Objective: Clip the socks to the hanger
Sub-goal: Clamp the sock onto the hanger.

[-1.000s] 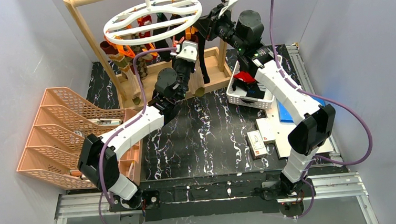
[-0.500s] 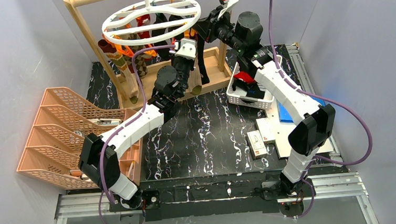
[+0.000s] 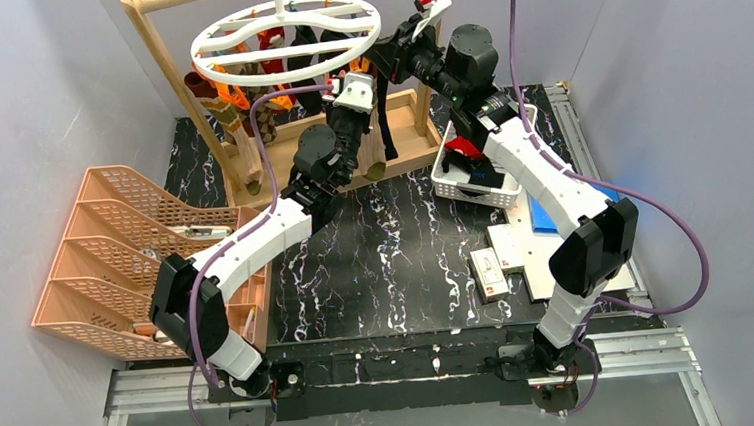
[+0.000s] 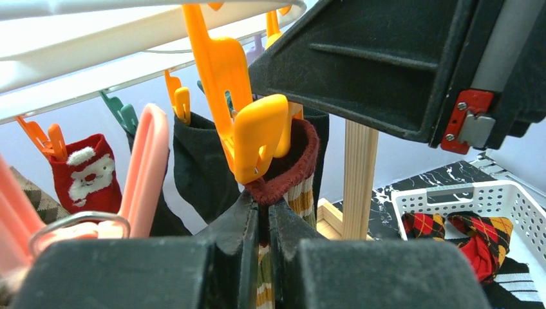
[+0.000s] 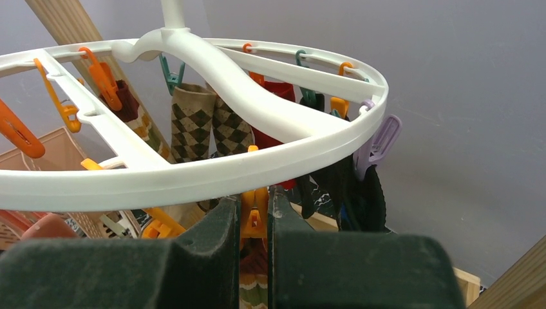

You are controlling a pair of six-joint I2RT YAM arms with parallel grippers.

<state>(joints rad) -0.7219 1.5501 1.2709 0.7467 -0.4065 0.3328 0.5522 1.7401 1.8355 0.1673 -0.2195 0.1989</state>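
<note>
Your left gripper (image 4: 261, 205) was pinched shut on the maroon cuff of a striped sock (image 4: 302, 158), holding it up into the mouth of an orange clip (image 4: 257, 138). Your right gripper (image 5: 255, 207) had its fingers squeezed together on the handle end of that clip, just under the rim of the hanger (image 5: 193, 172).

The hanger hung from the wooden frame (image 4: 360, 174) at the back of the table. A Santa sock (image 4: 87, 177), dark socks and a pair of argyle socks (image 5: 196, 122) were already clipped round it.

You had the white basket (image 4: 463, 192) to the right of the frame's base, with red and argyle loose socks (image 4: 480, 235) lying in it. The table (image 3: 386, 257) was black with white marble veining. A peach lattice rack (image 3: 104, 242) stood at its left edge, and some flat white and blue items (image 3: 544, 221) lay near the right edge. Plain grey walls (image 3: 24, 97) closed in the sides and back.
</note>
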